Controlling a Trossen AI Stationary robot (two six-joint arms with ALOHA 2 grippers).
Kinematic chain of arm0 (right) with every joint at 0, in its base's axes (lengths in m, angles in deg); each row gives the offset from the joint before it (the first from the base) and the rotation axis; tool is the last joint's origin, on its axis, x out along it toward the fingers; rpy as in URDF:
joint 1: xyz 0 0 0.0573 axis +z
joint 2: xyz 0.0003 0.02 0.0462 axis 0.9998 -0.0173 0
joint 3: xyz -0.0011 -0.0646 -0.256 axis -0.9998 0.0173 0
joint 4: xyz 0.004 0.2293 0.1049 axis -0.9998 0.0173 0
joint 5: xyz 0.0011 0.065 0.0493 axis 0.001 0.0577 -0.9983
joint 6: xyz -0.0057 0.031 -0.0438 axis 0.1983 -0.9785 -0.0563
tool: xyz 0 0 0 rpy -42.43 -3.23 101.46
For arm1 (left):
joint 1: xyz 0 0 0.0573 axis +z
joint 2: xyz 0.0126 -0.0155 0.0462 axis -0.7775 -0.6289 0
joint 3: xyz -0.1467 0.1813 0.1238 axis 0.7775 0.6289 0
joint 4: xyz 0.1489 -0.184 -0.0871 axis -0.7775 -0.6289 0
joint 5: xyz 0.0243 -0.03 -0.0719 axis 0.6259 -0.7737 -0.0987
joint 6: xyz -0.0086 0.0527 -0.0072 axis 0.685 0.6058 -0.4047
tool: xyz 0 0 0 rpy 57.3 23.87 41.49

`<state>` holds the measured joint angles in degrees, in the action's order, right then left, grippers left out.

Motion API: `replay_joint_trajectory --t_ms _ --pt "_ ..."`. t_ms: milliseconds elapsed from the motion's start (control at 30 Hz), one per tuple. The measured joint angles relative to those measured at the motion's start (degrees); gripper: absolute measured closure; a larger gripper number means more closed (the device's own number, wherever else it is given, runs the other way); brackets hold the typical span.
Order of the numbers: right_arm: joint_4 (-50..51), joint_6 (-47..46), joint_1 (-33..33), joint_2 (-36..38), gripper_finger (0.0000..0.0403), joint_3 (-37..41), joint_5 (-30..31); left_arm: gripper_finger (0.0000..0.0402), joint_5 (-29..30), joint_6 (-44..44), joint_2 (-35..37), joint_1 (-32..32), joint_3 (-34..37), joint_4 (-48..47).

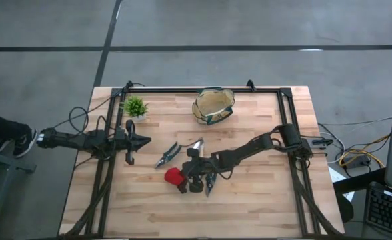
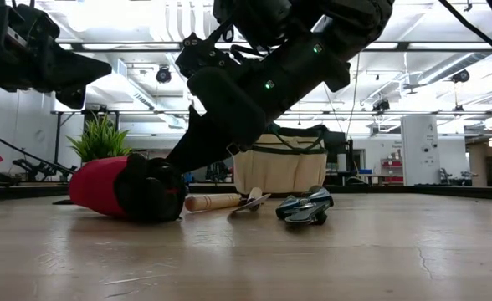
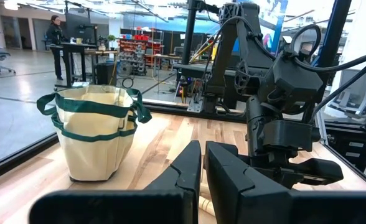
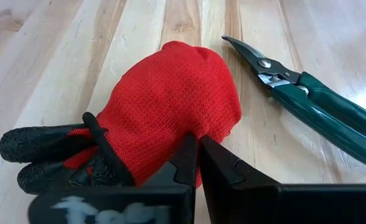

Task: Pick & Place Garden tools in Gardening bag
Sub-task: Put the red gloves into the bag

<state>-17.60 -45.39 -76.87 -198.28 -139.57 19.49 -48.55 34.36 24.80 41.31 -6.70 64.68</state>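
A red glove with black fingers (image 1: 174, 177) lies on the table's middle; it also shows in the right wrist view (image 4: 170, 99). My right gripper (image 4: 195, 146) is down at its right side, shut on it. One pruner (image 1: 168, 153) lies just beyond the glove, and a second pruner (image 1: 209, 185) lies by the right gripper. The wooden-handled trowel (image 1: 196, 147) lies flat between them. The tan gardening bag (image 1: 213, 105) stands upright at the far middle. My left gripper (image 1: 145, 141) hangs shut and empty over the table's left side. My right gripper is shut on the glove's red cloth at its near edge (image 4: 186, 127), coming at a slant from the table's right. The fingers themselves hide how much cloth is between them. The glove lies on the table, its black fingers (image 4: 40, 149) pointing to the near right.
A small green potted plant (image 1: 135, 107) stands at the far left. A black rail frame (image 1: 183, 90) runs around the table top. The bag also shows in the left wrist view (image 3: 96, 137). Bare wood lies along the near edge.
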Motion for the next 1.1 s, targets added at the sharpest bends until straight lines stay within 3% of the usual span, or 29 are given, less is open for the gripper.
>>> replay_joint_trajectory --t_ms 567,1100 --pt "3.8 2.64 -0.02 4.23 0.0394 0.04 0.72 0.0371 0.0 0.0 0.02 0.0 0.0 0.0" --pt "10.53 6.42 -0.04 13.16 0.0394 0.37 7.15 0.0371 -0.01 0.01 0.0 0.0 0.0 0.0"
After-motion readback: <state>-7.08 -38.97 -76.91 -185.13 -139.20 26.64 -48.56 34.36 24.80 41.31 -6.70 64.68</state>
